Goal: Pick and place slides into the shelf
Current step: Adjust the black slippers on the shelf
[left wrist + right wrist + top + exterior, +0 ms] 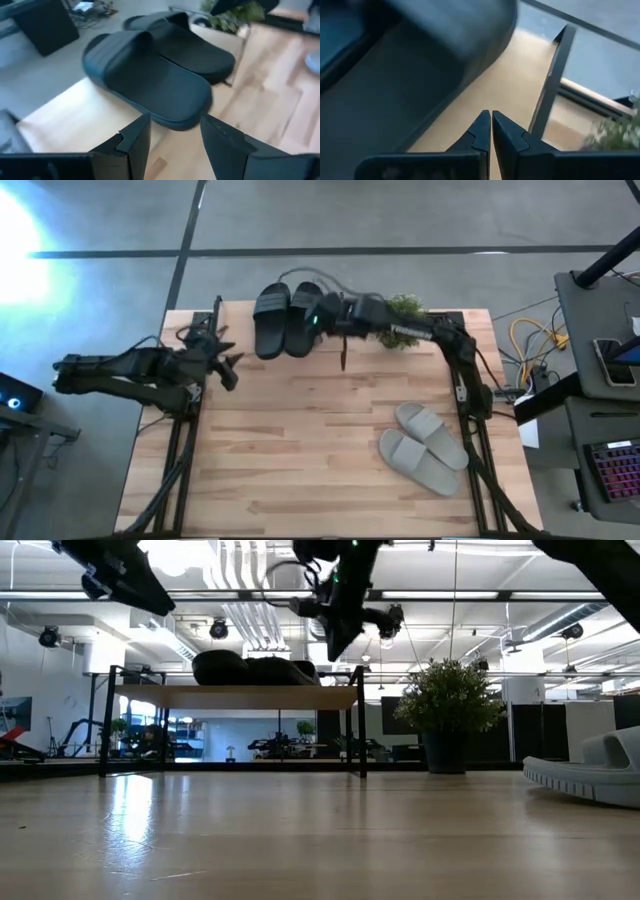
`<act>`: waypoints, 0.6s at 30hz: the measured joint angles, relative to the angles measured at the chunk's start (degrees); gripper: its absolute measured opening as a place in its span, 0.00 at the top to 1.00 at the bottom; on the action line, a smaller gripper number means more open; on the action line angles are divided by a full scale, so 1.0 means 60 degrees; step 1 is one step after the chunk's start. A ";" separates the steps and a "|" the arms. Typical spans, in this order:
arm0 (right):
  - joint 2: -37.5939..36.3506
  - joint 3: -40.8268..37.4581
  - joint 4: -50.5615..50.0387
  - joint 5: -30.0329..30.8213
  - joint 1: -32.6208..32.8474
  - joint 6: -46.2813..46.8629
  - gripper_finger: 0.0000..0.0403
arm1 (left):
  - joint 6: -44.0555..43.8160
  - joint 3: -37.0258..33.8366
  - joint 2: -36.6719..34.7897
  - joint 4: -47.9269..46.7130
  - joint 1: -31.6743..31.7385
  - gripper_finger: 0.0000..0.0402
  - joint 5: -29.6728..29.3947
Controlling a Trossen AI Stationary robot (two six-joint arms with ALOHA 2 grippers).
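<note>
Our left gripper (pixel 228 370) hangs open, empty, left of the small rack with its light wooden top board (pixel 235 315). We count two black open-toe slides (pixel 288 318) side by side on that board. Our right gripper (pixel 491 131) is closed, empty, beside them. Two light grey slides (pixel 425 446) lie on the wooden tabletop (pixel 300 440).

Beyond the left gripper's spread jaws, matt, seemingly rubbery black slides (pixel 160 75) rest on the shelf's (pixel 75 125) smooth pale wood.
</note>
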 joint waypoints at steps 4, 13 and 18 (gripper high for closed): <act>0.0019 -0.0004 0.0228 -0.0591 -0.1025 -0.0485 0.98 | -0.0474 -0.0051 -0.0272 -0.0029 0.0433 0.60 0.0005; 0.0345 -0.0025 0.0711 -0.1417 -0.1941 -0.1138 0.98 | -0.0516 -0.0160 -0.0395 -0.0032 0.0595 0.60 0.0034; 0.0693 -0.0048 0.1699 -0.1879 -0.1916 -0.1527 0.98 | -0.0506 -0.0164 -0.0337 -0.0034 0.0591 0.60 0.0027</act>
